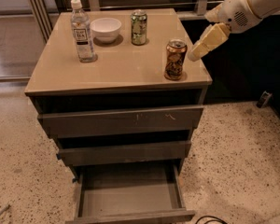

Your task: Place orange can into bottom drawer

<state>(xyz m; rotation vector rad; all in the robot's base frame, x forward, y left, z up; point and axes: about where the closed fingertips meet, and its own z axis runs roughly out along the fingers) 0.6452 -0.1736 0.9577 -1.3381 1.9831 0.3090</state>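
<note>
Bottom drawer (130,197), a shallow flat grey tray, stands pulled open at the foot of the dark grey-brown cabinet (121,121). The small orange-brown metal can (175,59) stands upright at the front right corner of the beige top (116,66). Just right of the can hangs the cream gripper (196,54), angled towards it; it is wide open. Farther back stand a clear plastic water bottle (82,31), a white bowl (106,29) and a green can (139,27).

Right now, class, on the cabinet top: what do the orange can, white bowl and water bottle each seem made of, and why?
The orange can looks like metal: shiny silver top, glossy print. The white bowl is probably glazed ceramic, smooth and opaque; plastic is possible. The water bottle looks like clear plastic: see-through, with a white cap. The hand hovers just right of the orange can.
</note>
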